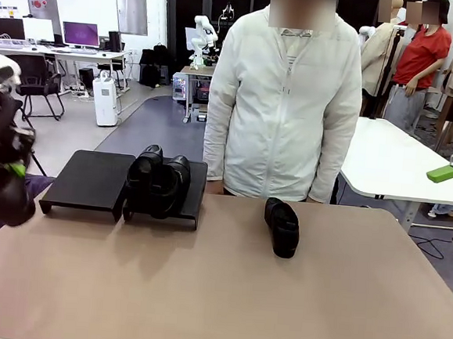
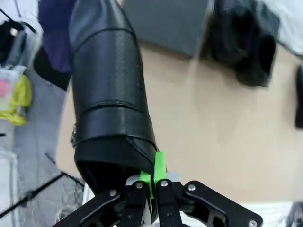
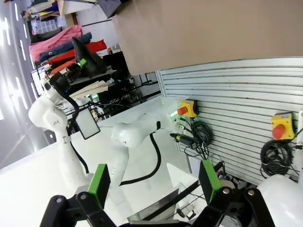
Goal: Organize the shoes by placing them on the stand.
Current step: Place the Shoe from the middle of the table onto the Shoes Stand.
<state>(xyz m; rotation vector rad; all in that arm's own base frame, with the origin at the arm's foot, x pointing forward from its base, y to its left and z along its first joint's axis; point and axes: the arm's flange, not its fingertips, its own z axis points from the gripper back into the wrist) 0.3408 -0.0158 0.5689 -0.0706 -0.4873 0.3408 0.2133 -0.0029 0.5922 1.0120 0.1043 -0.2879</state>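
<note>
Left gripper [image 2: 158,171]: jaws clamped on the heel rim of a black glossy leather dress shoe [image 2: 111,94], green pads [image 2: 160,161] pinching the back edge. The shoe is in the air over the left edge of the tan table top [image 1: 217,294], near side of the stand. In the left wrist view its toe points away from the gripper, towards the far side.

Right gripper [image 3: 155,184]: jaws spread wide, nothing between the pads. It sits off to the right, well apart from every shoe.

Stand is two low matte-black rectangular platforms, side by side at the far left of the table and just beside each other.
- left platform [image 1: 89,176]: top bare
- right platform [image 1: 196,184]: two black glossy shoes on it, left one [image 1: 144,177] and right one [image 1: 175,183], touching or nearly so. Can't tell which way the toes face.

Fourth black shoe [image 1: 282,227] lies on the table right of centre, towards the far edge, well apart from the stand.

Person in a white zip jacket [image 1: 286,103] stands at the far side, just behind that shoe. Hands can't be made out.
</note>
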